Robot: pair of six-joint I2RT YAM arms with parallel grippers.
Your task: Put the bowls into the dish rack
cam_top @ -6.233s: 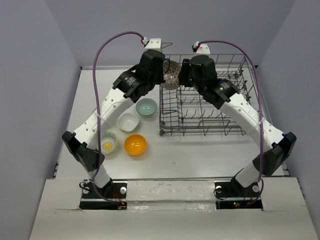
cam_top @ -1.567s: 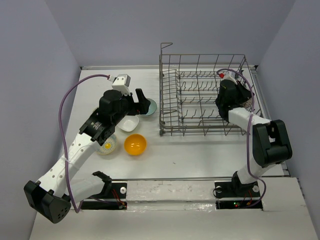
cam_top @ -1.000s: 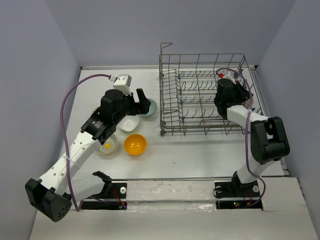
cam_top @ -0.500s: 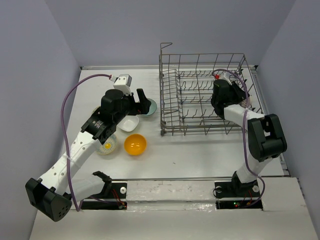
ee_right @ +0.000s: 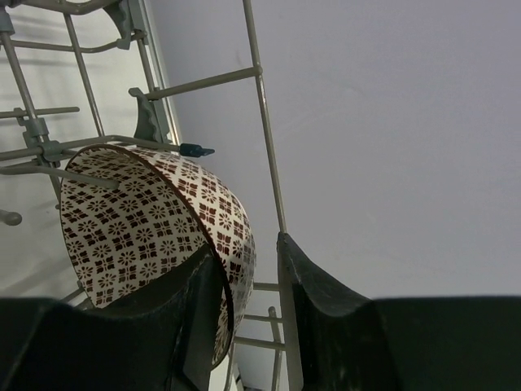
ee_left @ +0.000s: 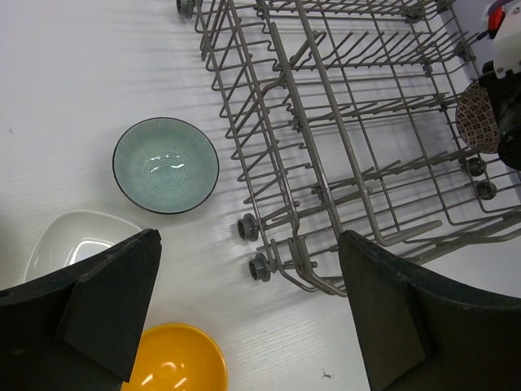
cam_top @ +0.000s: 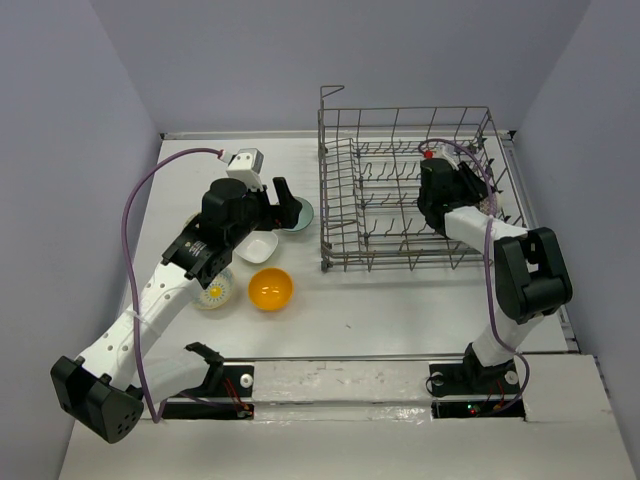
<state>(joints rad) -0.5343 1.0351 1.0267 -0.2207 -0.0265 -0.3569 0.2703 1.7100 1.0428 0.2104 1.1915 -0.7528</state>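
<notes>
**Five bowls seen: four on table, one in rack**

At the left, the flower bowl [cam_top: 214,291] sits on the table [cam_top: 380,310], partly under the left arm. Beside it to the right are the white bowl [cam_top: 258,247] and, nearer the arm bases, the orange bowl [cam_top: 270,288]. All three stand upright and apart from each other.

The left gripper [ee_left: 248,244] hangs over the table between these bowls and the rack [cam_top: 322,190]. Its jaws are spread wide and hold nothing. The teal bowl [ee_left: 165,165] stands upright on the table just left of the rack's left wall, not touching it. In the top view the gripper partly covers this bowl.

The rack stands on the right half of the table. The right arm reaches into its right end. There the brown bowl [ee_right: 138,212], white with a brown pattern, is tipped on its side among the wires near the rack's right wall.

The right gripper [ee_right: 244,257] straddles this bowl's wall, one finger inside and one outside. The jaws are parted, and a gap shows between the outer finger and the wall. Whether the inner finger touches the bowl cannot be told.
</notes>
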